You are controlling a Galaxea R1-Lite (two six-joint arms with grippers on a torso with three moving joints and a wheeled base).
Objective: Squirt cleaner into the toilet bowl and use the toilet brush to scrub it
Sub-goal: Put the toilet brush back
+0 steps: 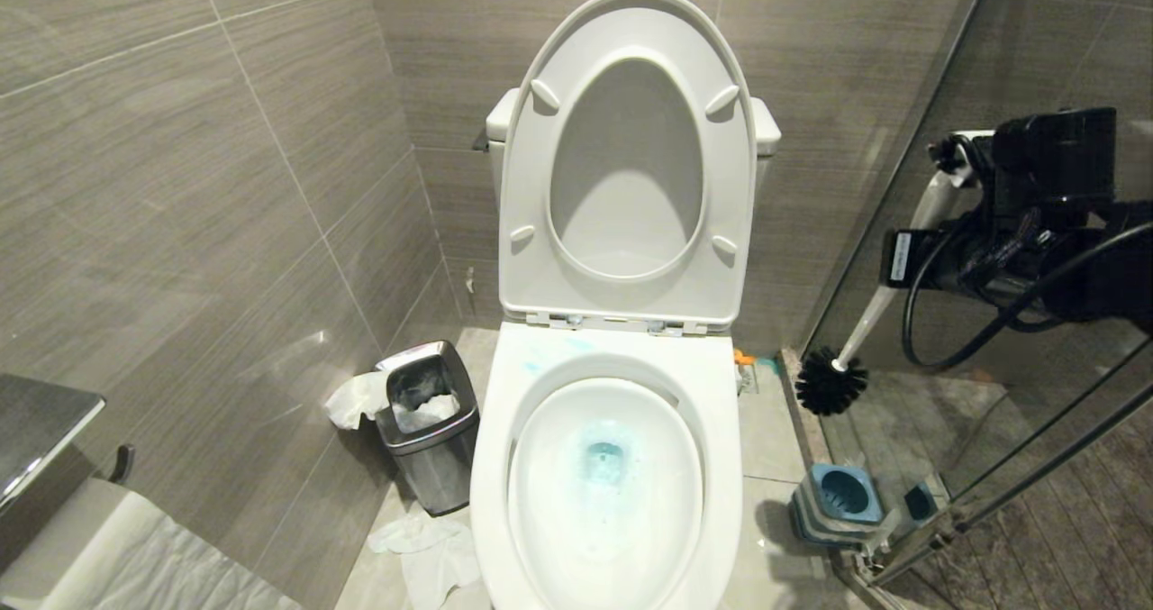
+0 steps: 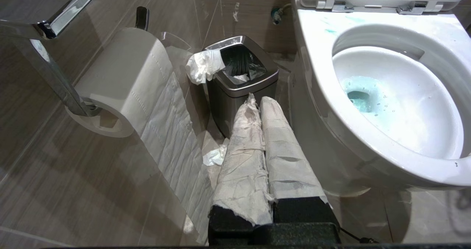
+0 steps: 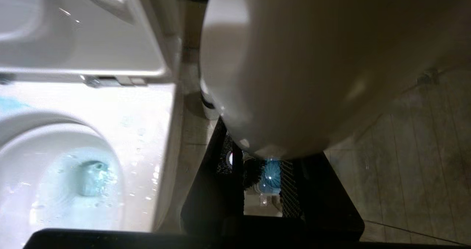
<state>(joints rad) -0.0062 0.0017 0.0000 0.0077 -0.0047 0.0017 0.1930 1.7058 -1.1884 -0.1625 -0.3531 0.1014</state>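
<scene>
- Grey tiled walls (image 1: 225,186) close in your workspace, with a glass shower partition (image 1: 1036,466) on the right.
- You have the toilet brush (image 1: 856,331) lifted clear of the floor on the right side, handle slanting up to the right, black bristle head hanging low and well apart from the bowl.
- Your right gripper (image 3: 263,157) is clamped on the brush's whitish handle, which fills much of the right wrist view.
- You'll see the blue-grey holder (image 1: 838,497) on the floor below the bristles, nearer to you.
- Your toilet bowl (image 1: 721,448) sits in the middle, seat and lid (image 1: 630,33) raised against the tank.
- You can spot the cleaner (image 1: 605,457) as a teal tint in the water, plus pale smears on the far rim.
- Left of the bowl stands a steel waste bin (image 1: 432,448) with tissue in it; more tissue (image 1: 432,547) lies on the floor.
- Your left gripper (image 2: 257,105), fingers wrapped in paper, is pressed closed and empty, low on the left, pointing at the bin.
</scene>
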